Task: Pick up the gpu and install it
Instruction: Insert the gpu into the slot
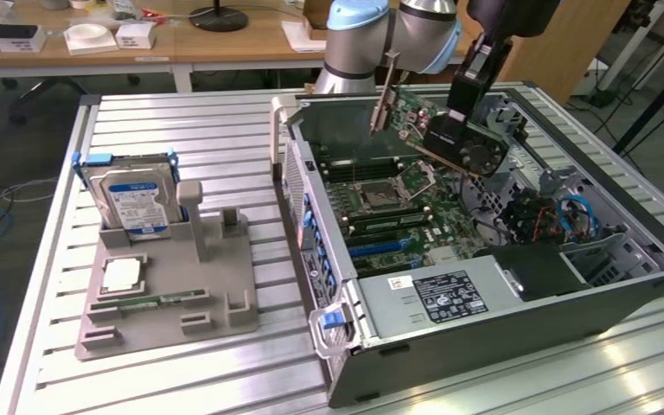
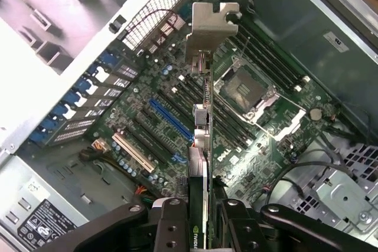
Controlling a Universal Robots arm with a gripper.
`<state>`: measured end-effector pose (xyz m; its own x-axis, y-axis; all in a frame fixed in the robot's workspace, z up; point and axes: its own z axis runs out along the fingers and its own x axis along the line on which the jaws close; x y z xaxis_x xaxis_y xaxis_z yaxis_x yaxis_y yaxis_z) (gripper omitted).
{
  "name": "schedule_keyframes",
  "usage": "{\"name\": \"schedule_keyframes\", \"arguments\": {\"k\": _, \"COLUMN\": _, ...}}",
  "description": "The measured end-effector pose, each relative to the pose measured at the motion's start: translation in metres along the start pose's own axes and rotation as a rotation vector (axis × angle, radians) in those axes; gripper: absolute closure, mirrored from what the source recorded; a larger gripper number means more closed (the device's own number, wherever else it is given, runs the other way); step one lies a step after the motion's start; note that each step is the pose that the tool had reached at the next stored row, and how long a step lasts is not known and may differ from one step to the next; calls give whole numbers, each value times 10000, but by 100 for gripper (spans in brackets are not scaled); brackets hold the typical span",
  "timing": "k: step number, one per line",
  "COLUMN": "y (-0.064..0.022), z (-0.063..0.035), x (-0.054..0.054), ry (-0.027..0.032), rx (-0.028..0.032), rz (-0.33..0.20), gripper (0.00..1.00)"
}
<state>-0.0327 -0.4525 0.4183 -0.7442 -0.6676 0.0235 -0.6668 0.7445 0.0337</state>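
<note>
Gripper point(image 2: 204, 219) partly closed, clamped on the gpu point(image 1: 424, 130) at its black cooler end. Card hangs tilted, edge-down, above the motherboard point(image 2: 147, 104) inside the open computer case point(image 1: 448, 363). Judged light, stiff, fragile: best held by cooler and board edges, never contacts or bracket point(image 2: 211, 25).

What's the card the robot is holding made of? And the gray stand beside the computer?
The card is a green board, likely fiberglass, with a black, probably plastic cooler. Its bracket looks like bare shiny metal. The stand is matte gray, probably plastic.
</note>
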Motion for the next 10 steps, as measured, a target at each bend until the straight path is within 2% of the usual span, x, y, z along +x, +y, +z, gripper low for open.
{"name": "schedule_keyframes", "arguments": {"k": 10, "y": 0, "z": 4, "x": 0, "ry": 33, "rx": 23, "rz": -959, "gripper": 74}}
